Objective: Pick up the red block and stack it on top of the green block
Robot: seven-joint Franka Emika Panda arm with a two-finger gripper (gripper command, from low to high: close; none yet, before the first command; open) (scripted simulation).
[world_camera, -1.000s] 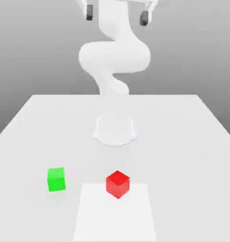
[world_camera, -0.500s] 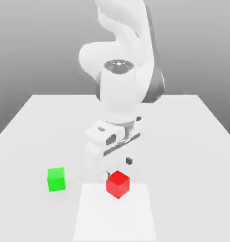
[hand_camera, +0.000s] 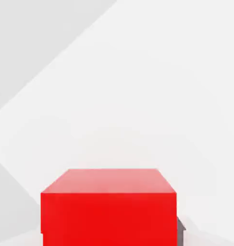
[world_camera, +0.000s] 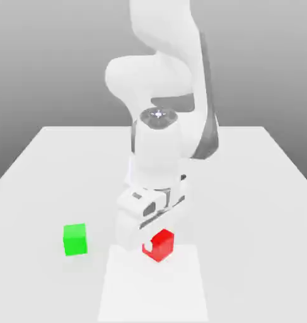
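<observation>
The red block (world_camera: 166, 246) rests on the white table (world_camera: 256, 189), at the far edge of a paler square patch (world_camera: 152, 287). My gripper (world_camera: 157, 243) has come straight down over it, and a white finger (world_camera: 149, 243) covers part of the side facing the exterior view's left. The jaws are shut on the red block. Seen from the hand, the red block (hand_camera: 109, 206) is very close, with a dark finger pad (hand_camera: 181, 231) at one edge. The green block (world_camera: 75, 239) sits alone toward the exterior view's left, about two block widths from my hand.
My white arm (world_camera: 159, 145) rises over the middle of the table behind the red block. Bare table surface lies between the two blocks and around the green one.
The arm swung down from high above the table. The hand lowered onto the red block and its fingers closed on it. Neither block has shifted.
</observation>
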